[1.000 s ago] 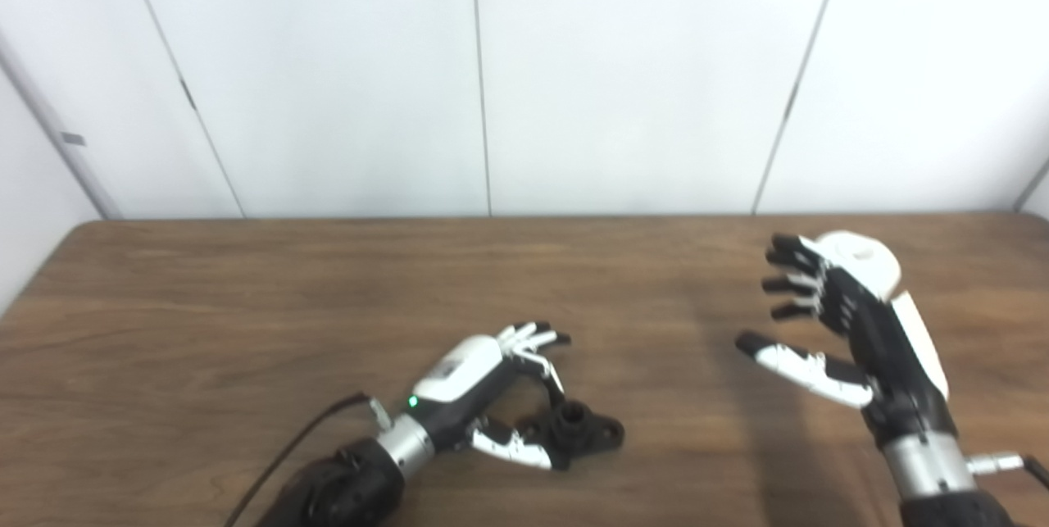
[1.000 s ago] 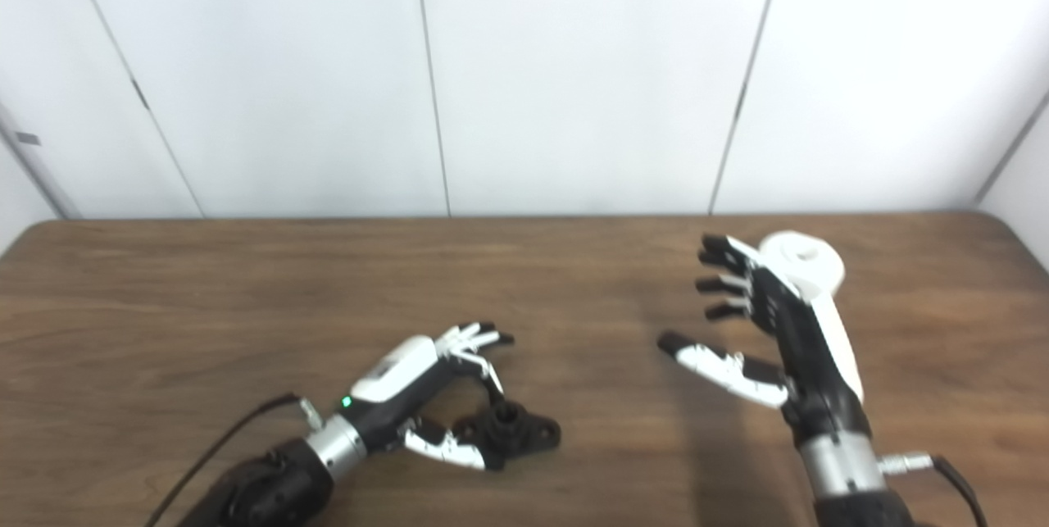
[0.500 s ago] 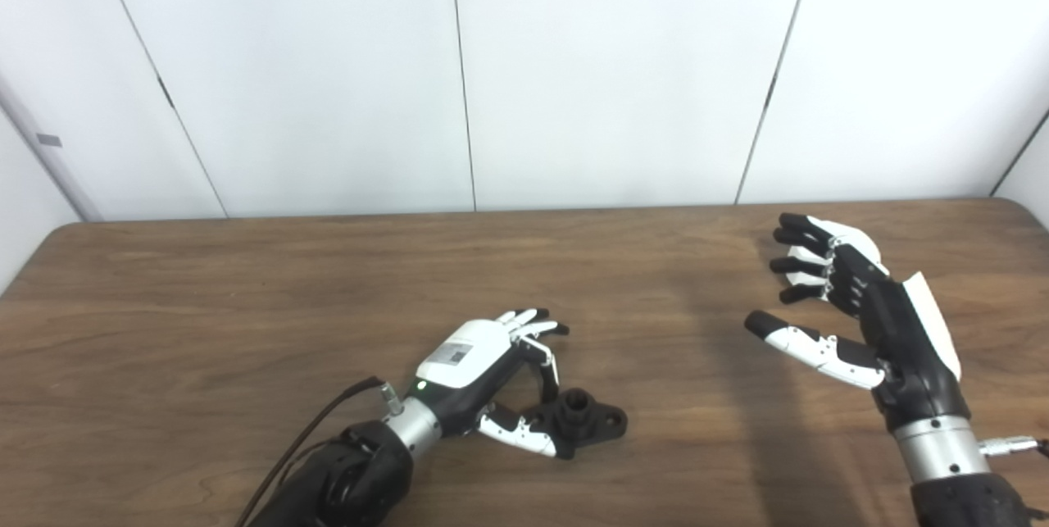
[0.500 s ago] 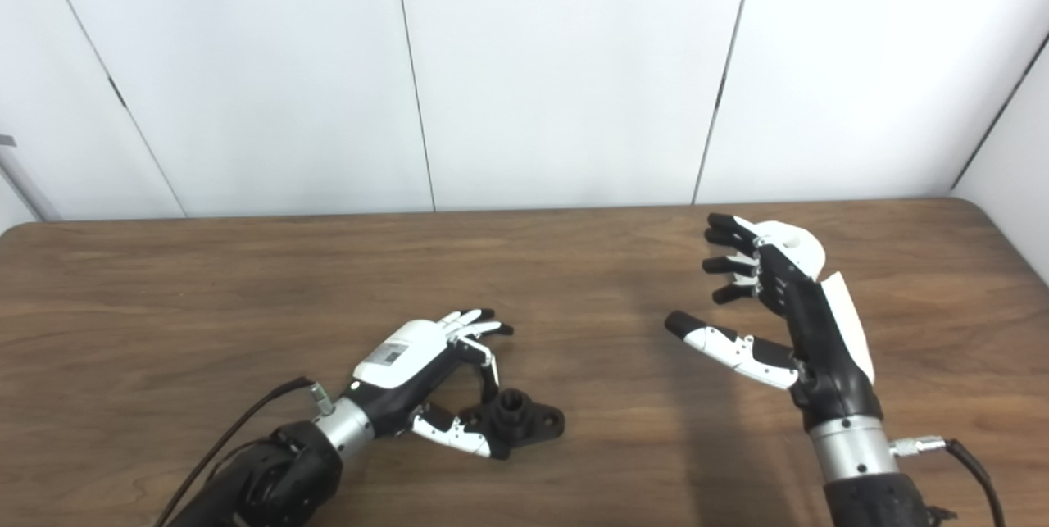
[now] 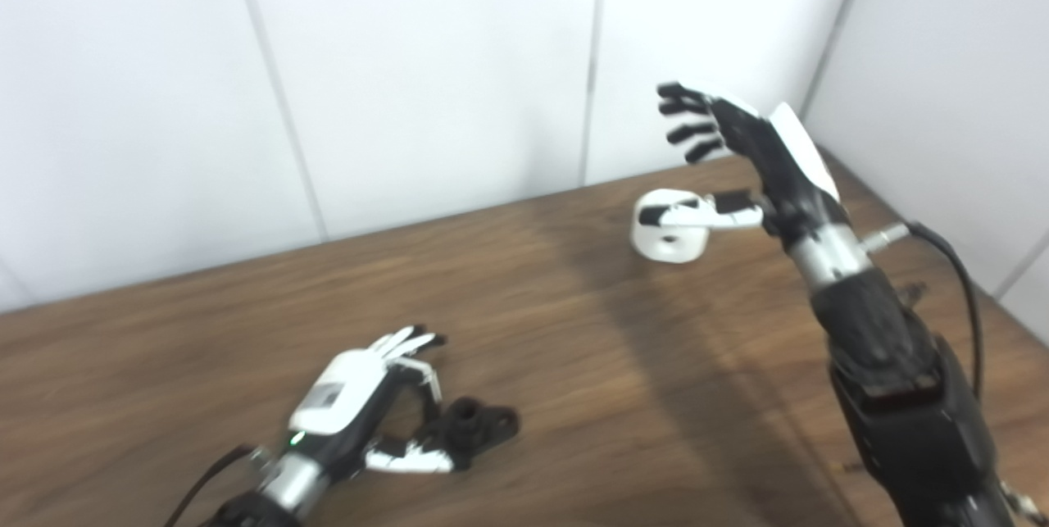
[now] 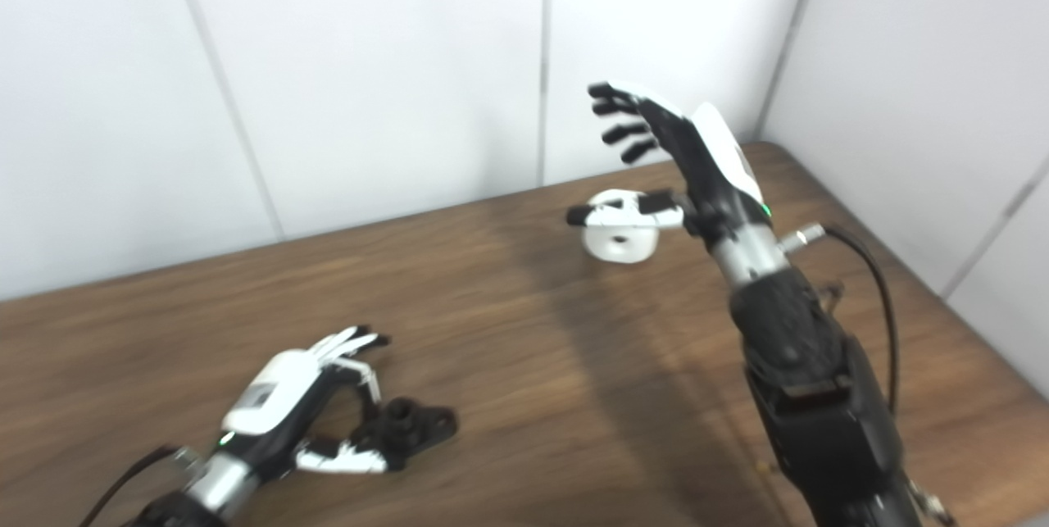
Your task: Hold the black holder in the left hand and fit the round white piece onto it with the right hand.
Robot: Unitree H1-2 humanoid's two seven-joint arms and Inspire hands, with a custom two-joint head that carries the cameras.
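The black holder (image 5: 479,424) lies flat on the brown table at the lower left. My left hand (image 5: 352,396) rests beside it, its thumb and one curled finger pinching the holder's left end while the other fingers stay stretched out. The round white piece (image 5: 688,244) sits on the table a little right of centre, a small hole in its side. My right hand (image 5: 737,150) hovers above it, open with fingers spread, and its thumb crosses in front of the piece's top. The same holder (image 6: 414,424) and white piece (image 6: 639,244) show in the right eye view.
The wooden table (image 5: 574,363) ends close to the right of the white piece, where two white walls meet in a corner. A black cable (image 5: 955,265) loops off my right wrist. The right forearm (image 5: 893,379) stretches over the table's right side.
The whole picture has swung and tilted, so the camera moved. My right hand has reached farther out and now stands over the white piece. The left hand stays at the holder.
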